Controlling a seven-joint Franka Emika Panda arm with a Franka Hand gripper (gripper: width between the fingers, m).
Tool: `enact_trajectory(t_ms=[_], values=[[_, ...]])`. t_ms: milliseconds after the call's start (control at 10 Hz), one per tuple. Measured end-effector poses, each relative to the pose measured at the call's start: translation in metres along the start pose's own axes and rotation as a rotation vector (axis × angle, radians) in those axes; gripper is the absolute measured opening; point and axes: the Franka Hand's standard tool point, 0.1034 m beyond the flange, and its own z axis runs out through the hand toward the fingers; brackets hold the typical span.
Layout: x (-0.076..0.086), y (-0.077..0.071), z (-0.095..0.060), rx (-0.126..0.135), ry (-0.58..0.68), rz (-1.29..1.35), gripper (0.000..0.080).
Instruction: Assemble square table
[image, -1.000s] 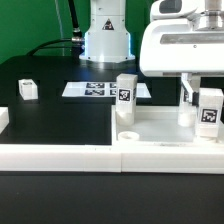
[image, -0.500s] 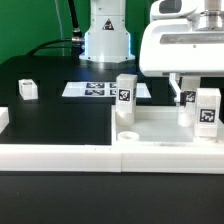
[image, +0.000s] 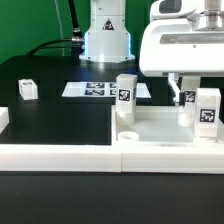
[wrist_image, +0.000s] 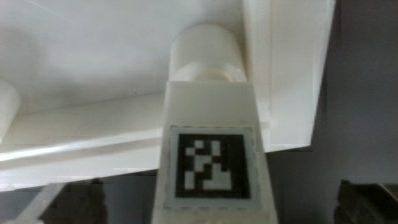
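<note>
You see a black table (image: 60, 125) before a green wall (image: 25, 25). The top (image: 160, 137) lies at the exterior view's right with a leg (image: 208, 108) upright on it. The gripper (image: 194, 96) stands apart around that leg, seemingly not touching.

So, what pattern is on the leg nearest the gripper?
The leg is white, with a black-and-white square tag on its face. The wrist view shows it best.

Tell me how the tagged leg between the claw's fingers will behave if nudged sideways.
Standing upright and tall for its base, the leg may tip if pushed near its top. It looks like rigid white plastic, probably light, not floppy. Its flat sides should suit the open claw, though the smooth surface might slip.
</note>
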Motion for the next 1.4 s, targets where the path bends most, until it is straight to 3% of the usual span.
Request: enact_trajectory(t_ms=[200,400,500,700,900,1000,1400], values=[[0.018,0.016,-0.021,-0.006,-0.103,0.0,0.0649],[0.028,0.022,-0.023,-0.011,-0.147,0.015,0.0649],[0.026,0.029,-0.024,-0.022,-0.268,0.037,0.0649],[0.035,0.024,-0.027,-0.024,-0.421,0.077,0.0649],[0.037,0.008,-0.031,-0.061,-0.608,0.134,0.0649],[0.048,-0.003,-0.024,-0.047,-0.556,0.126,0.0649],[0.047,0.0,-0.023,-0.051,-0.555,0.126,0.0649]])
